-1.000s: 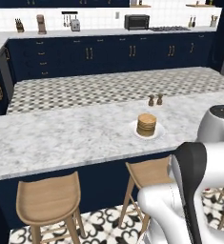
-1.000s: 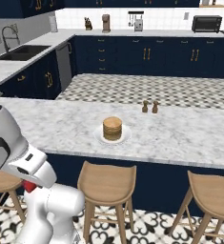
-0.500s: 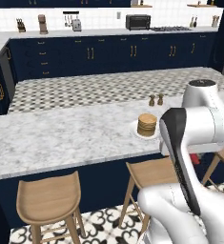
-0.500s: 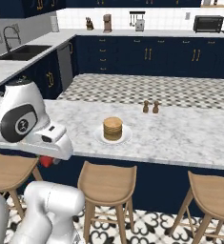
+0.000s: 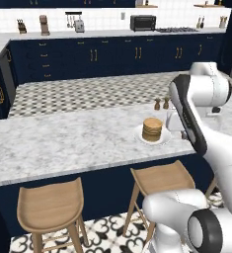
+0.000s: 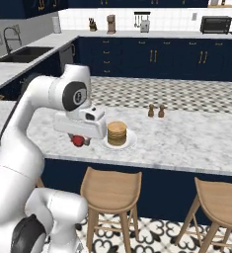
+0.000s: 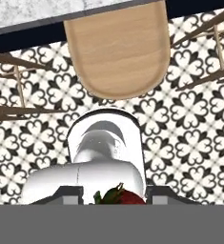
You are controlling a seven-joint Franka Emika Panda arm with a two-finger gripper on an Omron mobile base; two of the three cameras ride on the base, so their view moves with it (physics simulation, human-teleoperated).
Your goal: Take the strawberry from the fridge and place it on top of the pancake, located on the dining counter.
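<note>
My gripper (image 6: 78,141) is shut on the dark red strawberry (image 6: 78,141), held just left of the pancake (image 6: 117,133) near the front edge of the dining counter (image 6: 186,143). The golden-tan stack rests on its small white plate, untouched. Seen from the hand, the strawberry (image 7: 125,196) sits between the fingertips of the gripper (image 7: 114,196), which points down at a stool and the floor. In the left base view my arm stands right of the pancake (image 5: 152,129) on the dining counter (image 5: 63,143). The fridge is out of view.
Two small shakers (image 6: 155,110) stand behind the plate. Wooden stools (image 6: 112,185) (image 6: 218,197) line the counter's front; one stool (image 7: 118,47) lies under the hand. The patterned floor runs beyond the marble top.
The arm has swung up from low at the counter's front and carried the strawberry toward the pancake plate.
</note>
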